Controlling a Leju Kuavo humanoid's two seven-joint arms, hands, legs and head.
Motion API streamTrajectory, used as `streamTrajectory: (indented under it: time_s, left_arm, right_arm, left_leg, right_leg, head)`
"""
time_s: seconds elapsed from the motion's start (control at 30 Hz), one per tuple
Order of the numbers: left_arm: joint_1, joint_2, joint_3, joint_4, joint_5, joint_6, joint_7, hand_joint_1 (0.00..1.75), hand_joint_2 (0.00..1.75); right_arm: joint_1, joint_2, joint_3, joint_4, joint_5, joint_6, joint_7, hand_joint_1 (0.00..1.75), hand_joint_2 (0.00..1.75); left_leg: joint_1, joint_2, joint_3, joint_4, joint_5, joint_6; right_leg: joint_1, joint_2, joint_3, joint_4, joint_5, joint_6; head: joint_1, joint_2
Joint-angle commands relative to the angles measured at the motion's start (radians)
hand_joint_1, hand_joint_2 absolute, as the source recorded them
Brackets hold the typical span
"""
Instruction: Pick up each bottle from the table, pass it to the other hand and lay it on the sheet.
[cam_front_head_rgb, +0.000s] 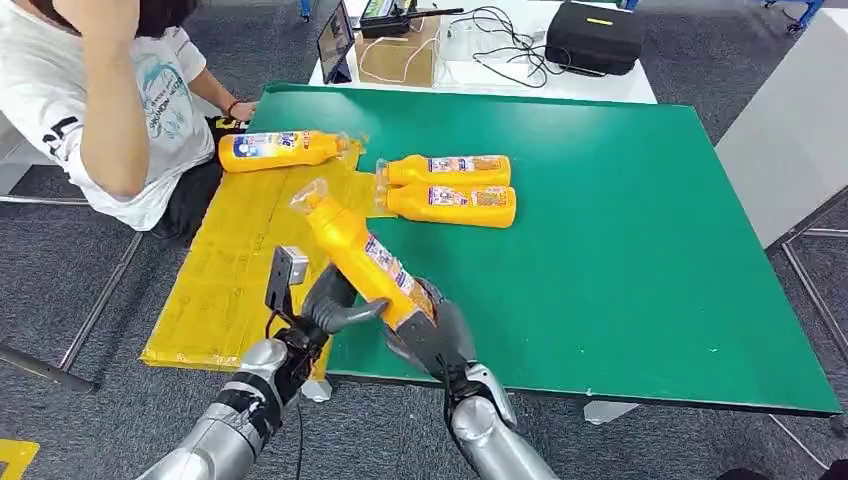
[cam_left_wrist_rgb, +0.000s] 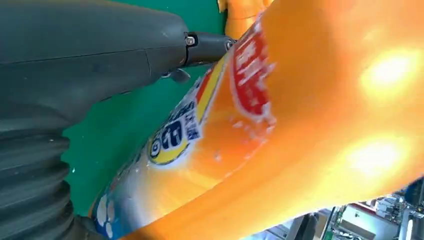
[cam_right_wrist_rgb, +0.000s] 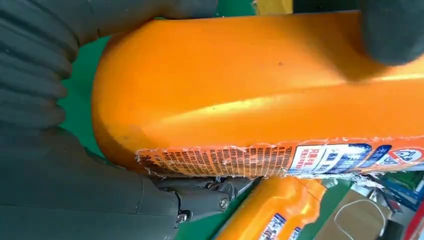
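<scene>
My right robot hand (cam_front_head_rgb: 432, 325) grips the bottle (cam_front_head_rgb: 357, 250) by its base, tilted above the table (cam_front_head_rgb: 640, 250) edge; my left robot hand (cam_front_head_rgb: 330, 305) touches its middle, grip unclear. Smooth, stiff plastic, probably slippery: I take the waist.

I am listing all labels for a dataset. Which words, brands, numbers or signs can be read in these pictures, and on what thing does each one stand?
No text can be read with certainty.
Held bottle: printed label, characters and small print too blurred in every view.
Bottle on the yellow sheet: label too small.
Two bottles on the green table: labels too small.
Person's white shirt: blue print and dark mark on the sleeve, not legible.
</scene>
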Motion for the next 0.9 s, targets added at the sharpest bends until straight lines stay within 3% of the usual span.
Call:
streamTrajectory:
  time_s: [0.03, 0.17, 0.2, 0.23, 0.7, 0.77, 0.9]
  left_arm:
    - [-0.062, 0.029, -0.019, 0.019, 0.047, -0.092, 0.016, 1.75, 1.75]
    - [-0.059, 0.034, -0.007, 0.005, 0.07, -0.118, 0.018, 1.75, 1.75]
    - [-0.059, 0.034, -0.001, 0.002, 0.076, -0.117, 0.024, 1.75, 1.75]
    - [-0.059, 0.032, 0.011, -0.001, 0.093, -0.123, 0.03, 1.75, 1.75]
    - [-0.082, 0.073, 0.08, -0.002, 0.197, -0.151, 0.08, 1.75, 1.75]
    - [-0.086, 0.089, 0.081, -0.009, 0.173, -0.113, 0.066, 1.75, 1.75]
    - [-0.121, 0.148, 0.034, -0.015, -0.09, 0.124, -0.034, 1.75, 1.75]
  right_arm:
    - [-0.035, -0.04, 0.025, 0.118, 0.045, -0.008, 0.021, 1.75, 1.75]
    - [-0.06, -0.046, 0.006, 0.145, 0.077, -0.016, 0.033, 1.75, 1.75]
    - [-0.065, -0.045, 0.002, 0.146, 0.082, -0.016, 0.038, 1.12, 1.75]
    - [-0.066, -0.042, -0.006, 0.14, 0.087, -0.028, 0.037, 0.0, 1.75]
    - [-0.054, -0.05, -0.117, 0.039, -0.007, -0.019, -0.018, 0.0, 1.75]
    - [-0.047, -0.054, -0.127, 0.019, -0.016, -0.019, -0.023, 0.0, 1.75]
    - [-0.031, -0.056, -0.148, -0.028, -0.035, -0.032, -0.038, 0.0, 1.75]
  left_leg:
    - [0.002, -0.002, 0.004, 0.0, -0.002, -0.002]
    - [0.002, -0.001, 0.003, 0.0, -0.001, -0.001]
    - [0.002, -0.002, 0.004, 0.001, -0.002, -0.002]
    - [0.002, -0.001, 0.003, 0.001, -0.001, -0.001]
    - [0.001, 0.0, 0.001, 0.0, -0.001, -0.001]
    - [0.001, 0.0, 0.002, 0.001, -0.002, -0.002]
    - [0.002, 0.0, 0.001, 0.001, -0.001, -0.001]
  right_leg:
    - [0.002, -0.003, 0.005, -0.001, -0.002, -0.002]
    - [0.002, -0.002, 0.004, -0.001, -0.001, -0.002]
    - [0.003, -0.002, 0.005, 0.0, -0.002, -0.002]
    - [0.002, -0.002, 0.004, 0.0, -0.001, -0.002]
    - [0.001, 0.0, 0.002, 0.0, -0.001, -0.001]
    - [0.002, -0.001, 0.003, 0.001, -0.002, -0.002]
    - [0.002, 0.0, 0.002, 0.001, -0.001, -0.002]
  head:
    - [0.0, 0.0]
    - [0.0, 0.0]
    - [0.0, 0.0]
    - [0.0, 0.0]
    - [0.0, 0.0]
    - [0.0, 0.0]
    - [0.0, 0.0]
